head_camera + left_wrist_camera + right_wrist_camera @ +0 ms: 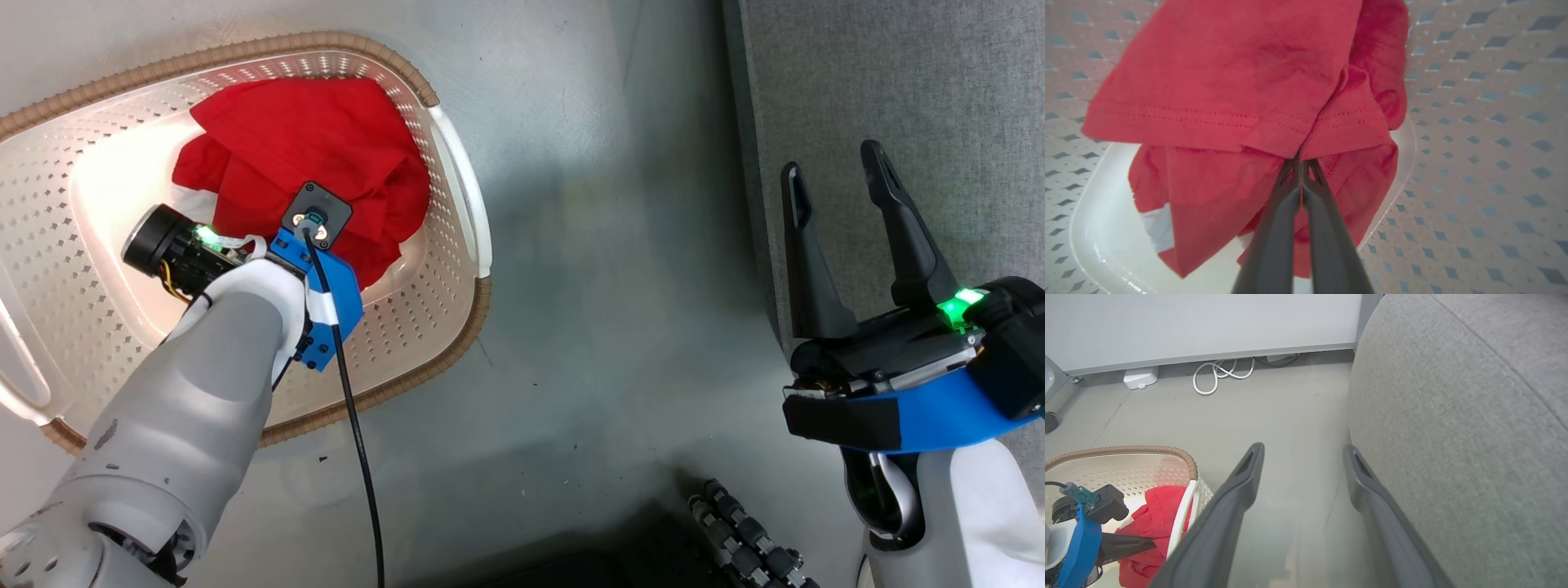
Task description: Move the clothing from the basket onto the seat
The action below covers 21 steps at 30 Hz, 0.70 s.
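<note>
L claw tips hidden under clothing hem; basket cut off.

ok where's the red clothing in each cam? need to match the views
Head view: clothing at upper left, lying inside the basket.
Left wrist view: clothing across the upper centre, its hem pinched at the tips of the left gripper.
Right wrist view: clothing at lower left, behind the basket's white handle.
Shared landmark: the basket's perforated cream wall, seen around the clothing in all three.
</note>
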Tool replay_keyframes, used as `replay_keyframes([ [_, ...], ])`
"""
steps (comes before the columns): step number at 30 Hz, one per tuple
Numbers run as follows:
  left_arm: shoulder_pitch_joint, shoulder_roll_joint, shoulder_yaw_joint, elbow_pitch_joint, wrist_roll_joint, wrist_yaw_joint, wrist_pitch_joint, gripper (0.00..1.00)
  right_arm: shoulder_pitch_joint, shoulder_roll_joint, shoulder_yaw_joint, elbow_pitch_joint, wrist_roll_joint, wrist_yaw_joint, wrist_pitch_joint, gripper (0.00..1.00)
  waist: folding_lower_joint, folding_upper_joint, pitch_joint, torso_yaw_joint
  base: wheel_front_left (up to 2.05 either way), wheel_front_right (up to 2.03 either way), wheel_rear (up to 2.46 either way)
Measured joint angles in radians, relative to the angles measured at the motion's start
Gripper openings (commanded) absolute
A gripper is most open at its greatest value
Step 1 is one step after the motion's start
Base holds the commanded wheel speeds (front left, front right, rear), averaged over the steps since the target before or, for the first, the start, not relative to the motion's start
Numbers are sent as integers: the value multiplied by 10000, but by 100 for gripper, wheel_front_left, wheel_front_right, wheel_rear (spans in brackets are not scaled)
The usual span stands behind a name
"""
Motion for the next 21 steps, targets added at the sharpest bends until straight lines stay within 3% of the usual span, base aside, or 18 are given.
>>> replay_keyframes([
  [13, -81, 104, -21, 56, -244, -151, -265, 0, -285, 0, 198, 219, 40, 0, -27, 100, 1, 1, -87, -16, 0, 0, 0],
  [21, 301, 146, 251, 77, -639, -86, -934, 0, -1232, 4, 777, 1126, 174, 0, -353, 100, 0, 1, -653, -205, 0, 0, 0],
])
